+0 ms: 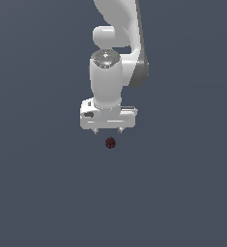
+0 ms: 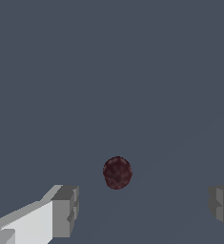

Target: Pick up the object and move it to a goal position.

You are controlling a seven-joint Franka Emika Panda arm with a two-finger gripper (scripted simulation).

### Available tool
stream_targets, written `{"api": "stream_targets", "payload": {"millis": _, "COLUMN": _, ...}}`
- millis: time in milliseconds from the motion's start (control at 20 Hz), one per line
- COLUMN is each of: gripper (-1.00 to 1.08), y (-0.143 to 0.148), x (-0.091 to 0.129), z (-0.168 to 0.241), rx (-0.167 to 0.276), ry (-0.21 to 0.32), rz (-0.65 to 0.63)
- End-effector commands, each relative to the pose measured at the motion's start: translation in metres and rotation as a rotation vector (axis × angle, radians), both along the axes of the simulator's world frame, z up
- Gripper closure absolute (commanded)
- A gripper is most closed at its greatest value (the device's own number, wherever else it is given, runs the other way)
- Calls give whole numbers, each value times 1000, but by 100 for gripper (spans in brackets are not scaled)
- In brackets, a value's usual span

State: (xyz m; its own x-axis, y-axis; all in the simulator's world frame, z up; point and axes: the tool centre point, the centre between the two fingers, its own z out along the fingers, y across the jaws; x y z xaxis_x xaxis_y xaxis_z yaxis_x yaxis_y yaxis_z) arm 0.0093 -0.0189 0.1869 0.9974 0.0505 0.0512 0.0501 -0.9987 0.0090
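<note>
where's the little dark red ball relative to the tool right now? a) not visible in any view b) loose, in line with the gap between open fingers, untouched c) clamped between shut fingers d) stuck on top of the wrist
b: in the wrist view the ball sits clear of both spread fingers, and in the exterior view it lies just beyond the tool, touching nothing.

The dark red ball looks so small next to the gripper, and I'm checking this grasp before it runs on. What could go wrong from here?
1. The dark red ball is round and tiny, so a closing finger could nudge it and roll it away.
2. In the wrist view it sits ahead of the fingertips, not between them; the open gripper may close on nothing unless it first centres over the ball.
</note>
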Motion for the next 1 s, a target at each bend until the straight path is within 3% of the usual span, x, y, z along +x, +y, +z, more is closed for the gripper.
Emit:
{"api": "stream_targets", "payload": {"millis": 0, "gripper": -92, "y": 0, "x": -3, "z": -10, "rx": -2, "ry": 6, "rz": 28}}
{"api": "stream_targets", "payload": {"millis": 550, "gripper": -92, "y": 3, "x": -27, "z": -80, "rx": -6, "ry": 39, "rz": 237}}
{"api": "stream_targets", "payload": {"millis": 950, "gripper": -92, "y": 5, "x": -39, "z": -106, "rx": -3, "ry": 51, "rz": 321}}
